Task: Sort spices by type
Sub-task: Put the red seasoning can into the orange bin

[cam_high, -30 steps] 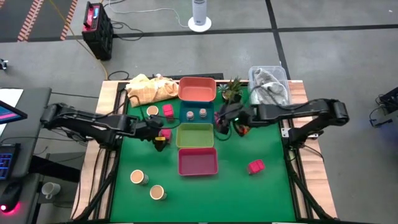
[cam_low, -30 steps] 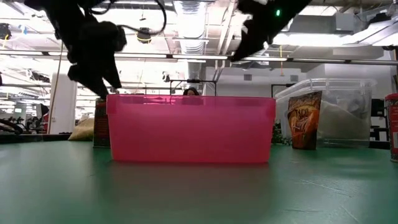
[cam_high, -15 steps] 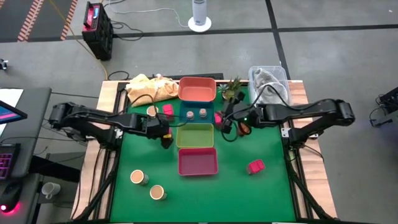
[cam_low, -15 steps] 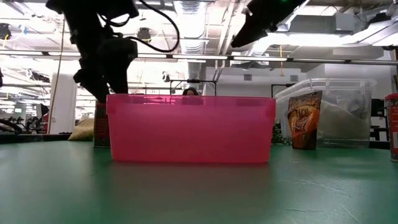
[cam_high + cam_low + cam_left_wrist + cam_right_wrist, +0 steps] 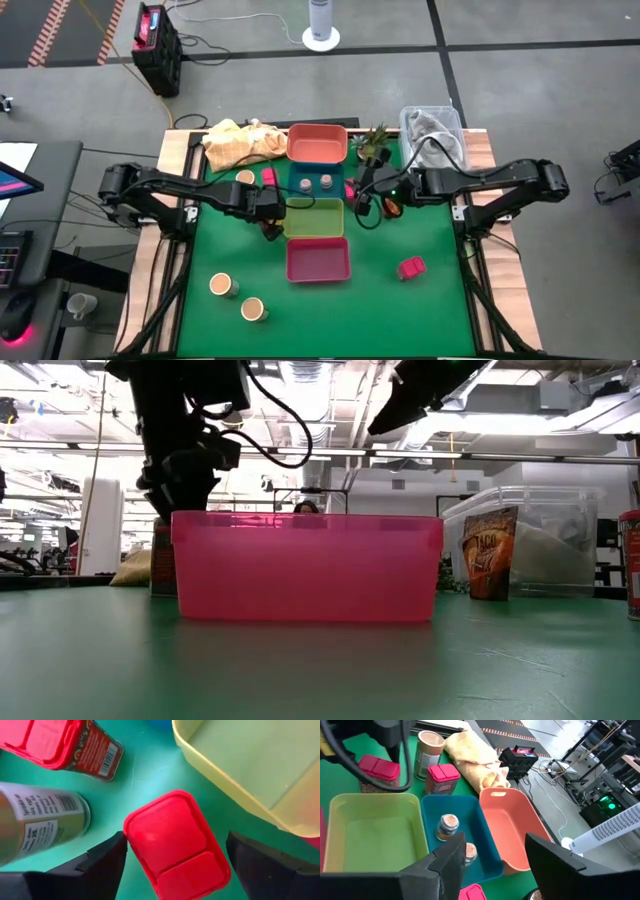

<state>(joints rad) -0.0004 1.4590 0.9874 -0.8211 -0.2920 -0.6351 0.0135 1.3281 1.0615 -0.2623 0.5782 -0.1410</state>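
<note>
My left gripper (image 5: 268, 218) is open and low over a pink-red cube (image 5: 175, 847) standing on the mat by the yellow-green tray's (image 5: 313, 217) left wall, a finger on either side of the cube's lid. A second cube (image 5: 65, 745) and a tan-topped jar (image 5: 40, 820) sit close by. My right gripper (image 5: 362, 200) is open and empty, raised above the mat right of the blue tray (image 5: 315, 183), which holds two tan-topped spice jars (image 5: 447, 827). The orange-brown packet (image 5: 490, 553) stands upright beside it. Another cube (image 5: 410, 267) and two jars (image 5: 222, 285) rest on the mat. My left gripper (image 5: 175, 840) comes at the cube from above, pointing down, and the cube stands upright on the mat. One finger (image 5: 107, 857) is right at the lid's edge (image 5: 129, 827); the other finger (image 5: 260, 860) stands apart from it. Whether the near finger touches the cube I cannot tell.
The pink tray (image 5: 318, 260) lies nearest, the salmon tray (image 5: 317, 143) farthest. A potted plant (image 5: 372, 143), a clear bin (image 5: 433, 135) and a yellow cloth (image 5: 240, 143) line the far edge. Open green mat lies to the near left and near right.
My left gripper has come down a little beside the yellow-green tray's left wall and over the cube there. My right gripper has risen a little and shifted slightly right.
</note>
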